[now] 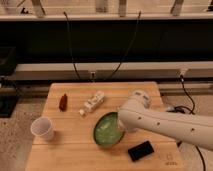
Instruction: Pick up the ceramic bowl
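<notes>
The ceramic bowl [106, 132] is a round, glossy green bowl with a darker rim, near the middle of the wooden table [70, 150]. It looks tilted, its right side hidden behind my white arm [165, 122]. My gripper [121, 126] is at the bowl's right rim, mostly hidden by the arm's wrist.
A small white paper cup [42, 128] stands at the table's left. A dark red object [63, 101] and a white bottle [93, 103] lie at the back. A black phone-like slab [140, 150] lies front right. Cables hang behind the table.
</notes>
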{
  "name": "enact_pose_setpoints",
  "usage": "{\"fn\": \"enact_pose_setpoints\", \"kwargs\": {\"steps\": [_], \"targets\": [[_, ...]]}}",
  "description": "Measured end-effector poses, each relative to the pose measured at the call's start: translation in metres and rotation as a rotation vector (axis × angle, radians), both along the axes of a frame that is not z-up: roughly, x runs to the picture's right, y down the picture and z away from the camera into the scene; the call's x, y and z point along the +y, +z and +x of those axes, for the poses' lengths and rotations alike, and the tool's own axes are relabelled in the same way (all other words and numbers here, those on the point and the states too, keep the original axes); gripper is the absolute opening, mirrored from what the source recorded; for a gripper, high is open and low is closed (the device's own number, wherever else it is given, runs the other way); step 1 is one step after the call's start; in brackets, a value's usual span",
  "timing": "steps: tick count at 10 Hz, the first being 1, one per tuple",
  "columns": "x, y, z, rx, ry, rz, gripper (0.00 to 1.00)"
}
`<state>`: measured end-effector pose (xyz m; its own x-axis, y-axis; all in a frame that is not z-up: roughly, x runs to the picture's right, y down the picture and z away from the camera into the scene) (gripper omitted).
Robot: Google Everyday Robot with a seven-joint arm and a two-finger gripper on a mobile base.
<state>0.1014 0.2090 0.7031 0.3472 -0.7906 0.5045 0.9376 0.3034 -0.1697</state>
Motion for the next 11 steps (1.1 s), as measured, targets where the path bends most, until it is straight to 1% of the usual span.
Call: {"fn": "enact_pose_setpoints", "kwargs": {"steps": [11], "targets": [[-0.0018,-0.0032,-0.0031,-0.002,-0.021,0.005,0.00]]}}
